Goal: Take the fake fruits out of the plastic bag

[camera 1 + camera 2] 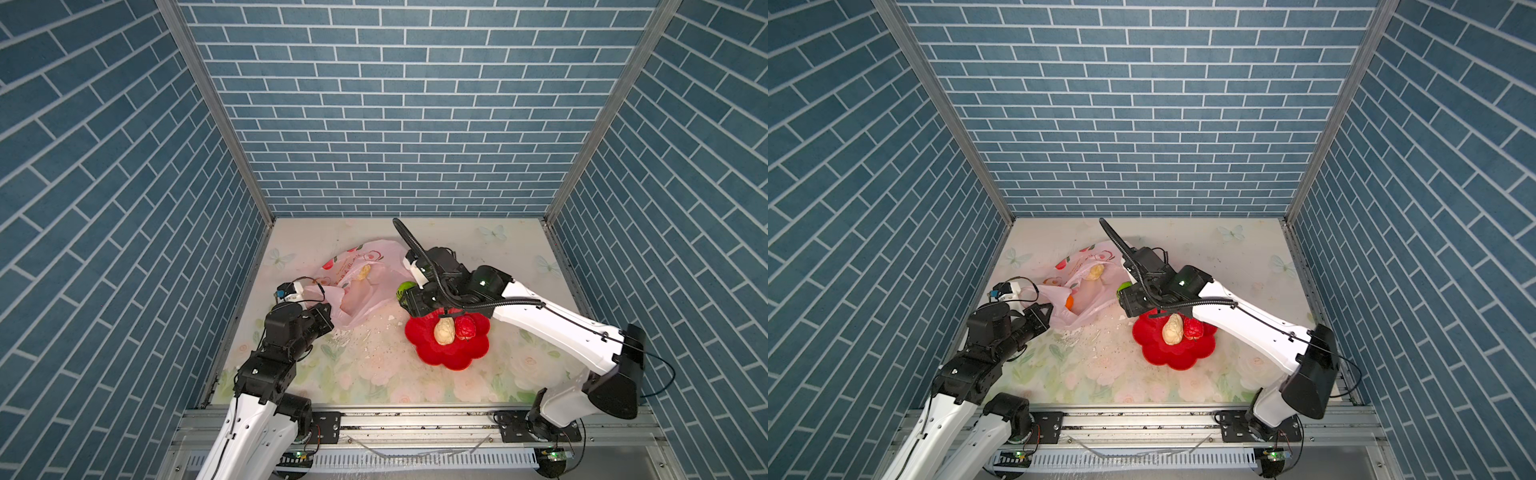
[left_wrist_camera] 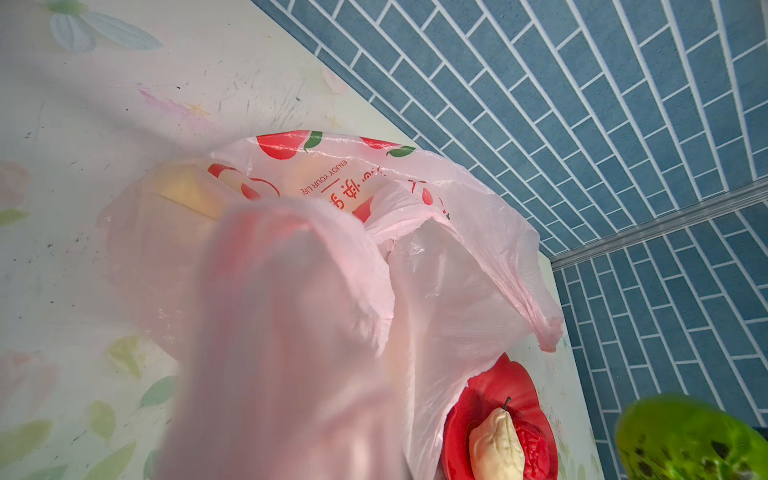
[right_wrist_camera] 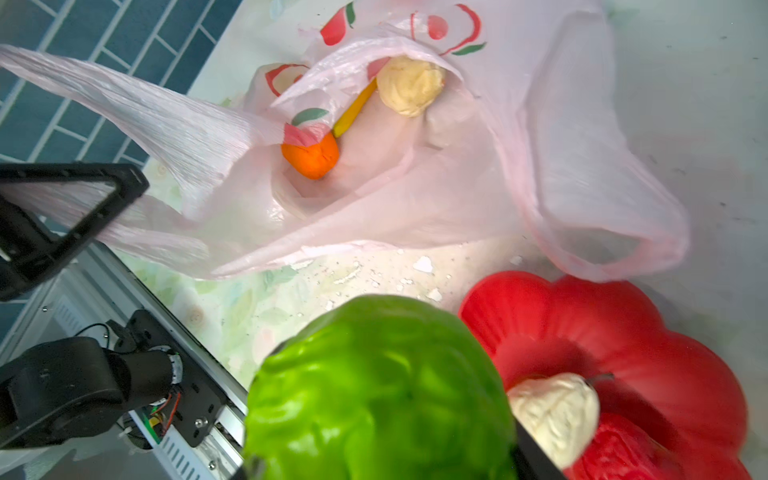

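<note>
Right claw is clamped on the green fruit. That one's out of the bag, hanging over the tabletop just beside the far rim of the red flower bowl. Bowl already has a cream pear-shaped fruit & a red bumpy fruit, touching each other.

Left claw is pinched shut on the plastic bag at one edge of its mouth, lifting it so the opening gapes. Inside, per the right wrist view: an orange fruit, a banana w/ only a yellow strip showing, and a cream bumpy fruit deeper in. Approx. half done, I'd say; can't tell if more hides under the film.

Risks, imo:
- Green one looks glossy & round. Let go off-centre or from height, it prob. bounces off the two in the bowl & rolls away, or knocks one out.
- Bowl looks shallow & light, so a nudge from the claw could shove it.
- Bag's free loop handle lies just beside the bowl rim. An arm going back in could snag it & drag the bag.
- Film is thin, so the left pinch could slip or tear. Then the mouth collapses over what's inside, esp. the orange one, partly under a fold.
- White crumbs between bag & bowl: minor.
</note>
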Robot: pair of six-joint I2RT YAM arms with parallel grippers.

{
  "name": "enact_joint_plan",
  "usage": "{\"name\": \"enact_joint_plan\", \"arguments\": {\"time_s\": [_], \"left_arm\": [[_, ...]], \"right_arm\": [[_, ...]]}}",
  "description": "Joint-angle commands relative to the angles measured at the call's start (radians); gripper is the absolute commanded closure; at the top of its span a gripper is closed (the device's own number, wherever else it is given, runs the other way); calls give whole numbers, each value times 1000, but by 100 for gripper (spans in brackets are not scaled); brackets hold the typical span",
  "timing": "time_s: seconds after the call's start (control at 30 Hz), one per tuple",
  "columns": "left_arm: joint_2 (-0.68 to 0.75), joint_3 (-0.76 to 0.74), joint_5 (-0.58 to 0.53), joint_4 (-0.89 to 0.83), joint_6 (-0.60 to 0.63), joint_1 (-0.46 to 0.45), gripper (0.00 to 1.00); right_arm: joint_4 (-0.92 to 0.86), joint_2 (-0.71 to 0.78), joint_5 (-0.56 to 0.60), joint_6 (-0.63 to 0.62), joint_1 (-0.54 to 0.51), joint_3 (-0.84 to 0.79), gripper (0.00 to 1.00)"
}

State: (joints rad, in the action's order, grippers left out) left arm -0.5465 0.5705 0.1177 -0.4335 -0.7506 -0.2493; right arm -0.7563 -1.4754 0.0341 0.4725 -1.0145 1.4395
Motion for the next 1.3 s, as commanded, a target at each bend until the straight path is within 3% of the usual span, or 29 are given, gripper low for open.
{"name": "enact_joint_plan", "arguments": {"time_s": [0.0, 0.7, 1.27], "left_arm": [[-10, -13, 0, 30, 17, -4, 100], [84, -39, -32, -35, 20, -4, 100], [76, -35, -44, -37, 22, -4, 100]], "right_arm": [[-93, 52, 87, 35, -3, -65, 83], [-16, -125, 93, -70, 37, -216, 83], [64, -252, 55, -131, 87, -212, 77]]}}
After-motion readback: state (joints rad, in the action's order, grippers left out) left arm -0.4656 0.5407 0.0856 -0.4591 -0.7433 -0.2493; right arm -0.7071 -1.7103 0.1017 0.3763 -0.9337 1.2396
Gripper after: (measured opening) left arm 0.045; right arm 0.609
